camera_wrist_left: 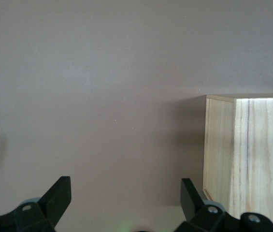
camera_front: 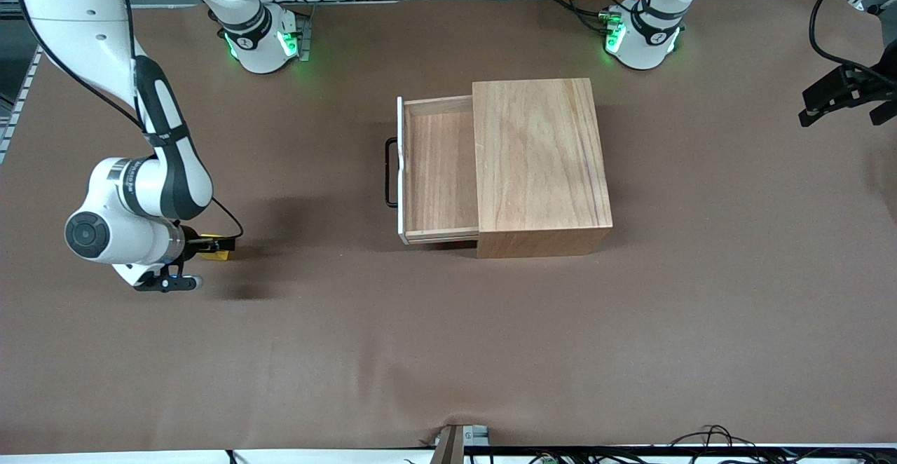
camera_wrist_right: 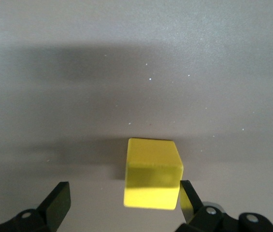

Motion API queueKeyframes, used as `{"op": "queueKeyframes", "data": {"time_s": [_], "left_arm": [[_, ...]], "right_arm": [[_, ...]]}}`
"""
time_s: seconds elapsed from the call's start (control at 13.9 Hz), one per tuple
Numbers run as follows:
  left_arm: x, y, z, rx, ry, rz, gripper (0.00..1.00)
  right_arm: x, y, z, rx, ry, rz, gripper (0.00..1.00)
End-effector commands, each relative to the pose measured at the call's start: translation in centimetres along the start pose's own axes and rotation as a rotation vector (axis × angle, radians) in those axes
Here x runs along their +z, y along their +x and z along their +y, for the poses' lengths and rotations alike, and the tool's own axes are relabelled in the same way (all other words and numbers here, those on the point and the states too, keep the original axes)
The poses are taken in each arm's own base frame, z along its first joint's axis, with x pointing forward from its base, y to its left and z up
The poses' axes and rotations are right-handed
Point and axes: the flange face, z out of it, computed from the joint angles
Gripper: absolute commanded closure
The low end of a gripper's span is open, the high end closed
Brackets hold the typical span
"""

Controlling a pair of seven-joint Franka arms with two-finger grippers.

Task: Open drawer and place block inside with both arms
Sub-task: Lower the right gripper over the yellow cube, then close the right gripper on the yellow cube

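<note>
Block (camera_wrist_right: pixel 151 180) sits on desk (camera_front: pixel 448 352), well off from drawer (camera_front: pixel 438 169), toward right arm's end. Right gripper (camera_wrist_right: pixel 122 198) low over it, fingers spread wide, not centred: block hugs one finger (camera_wrist_right: pixel 187 198), other has gap. Drawer already pulled out of cabinet (camera_front: pixel 539 162), empty. Left gripper (camera_wrist_left: pixel 125 198) waits beside cabinet, fingers apart, nothing held.

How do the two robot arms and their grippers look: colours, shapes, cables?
Both arms are white with rounded links and black joint sections; round bases glow green. The right arm carries a thin black cable. The right gripper and the left gripper have black wedge-shaped fingers.
</note>
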Motion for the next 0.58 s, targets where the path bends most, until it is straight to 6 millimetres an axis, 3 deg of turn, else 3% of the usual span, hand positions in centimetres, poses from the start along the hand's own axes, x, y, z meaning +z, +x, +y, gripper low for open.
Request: {"op": "queueKeyframes", "data": {"time_s": [0.0,0.22,0.29,0.36,0.43,0.5], "left_arm": [[-0.4,-1.1,-0.9,-0.020,-0.011,0.024,0.00],[0.0,-0.7,-0.7,-0.020,-0.010,0.026,0.00],[0.2,-0.6,-0.5,-0.015,-0.010,0.020,0.00],[0.4,-0.6,0.0,-0.010,-0.010,0.013,0.00],[0.3,-0.8,0.6,0.002,-0.009,0.007,0.00],[0.5,-0.9,1.0,0.010,-0.010,-0.005,0.00]], "right_arm": [[2.0,0.6,0.9,-0.071,-0.008,-0.010,0.00],[2.8,0.3,1.2,-0.076,-0.006,-0.024,0.00],[3.0,0.3,1.3,-0.069,-0.005,-0.025,0.17],[3.2,0.3,1.3,-0.064,-0.005,-0.031,0.78],[3.2,0.3,1.2,-0.058,-0.005,-0.031,1.00],[3.2,0.3,1.2,-0.052,-0.005,-0.031,1.00]]}}
